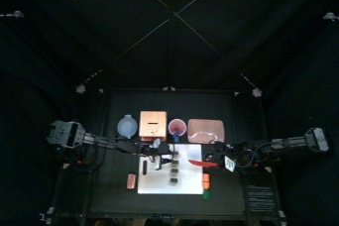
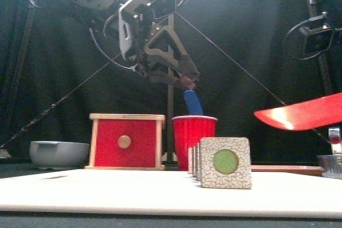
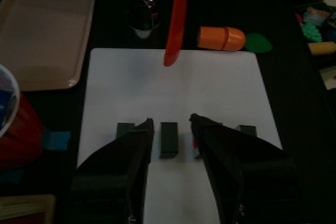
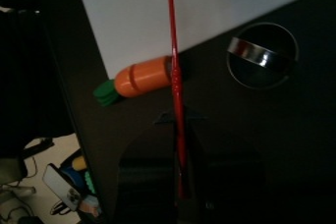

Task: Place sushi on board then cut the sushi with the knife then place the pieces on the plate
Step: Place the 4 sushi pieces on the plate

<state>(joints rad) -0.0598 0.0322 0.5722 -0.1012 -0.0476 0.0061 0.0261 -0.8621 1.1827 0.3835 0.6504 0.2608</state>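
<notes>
The dark green sushi roll [image 2: 222,163] stands on the white cutting board [image 3: 178,90], and in the left wrist view its blocks [image 3: 168,140] show small gaps between them. My left gripper [image 3: 171,154] hovers open over the roll, one jaw on each side of the middle block; in the front view the left gripper [image 2: 168,67] is well above it. My right gripper [image 4: 178,164] is shut on the red knife [image 2: 302,113], which juts over the board's right part, level and above it. The pink plate [image 3: 46,27] lies behind the board to the right.
Along the back stand a blue-grey bowl [image 2: 58,153], the wooden box with its red drawer front [image 2: 127,142] and a red cup [image 2: 194,138] holding a blue knife [image 2: 194,100]. A toy carrot [image 4: 138,79] and the metal cutter [image 4: 260,56] lie just off the board's right edge.
</notes>
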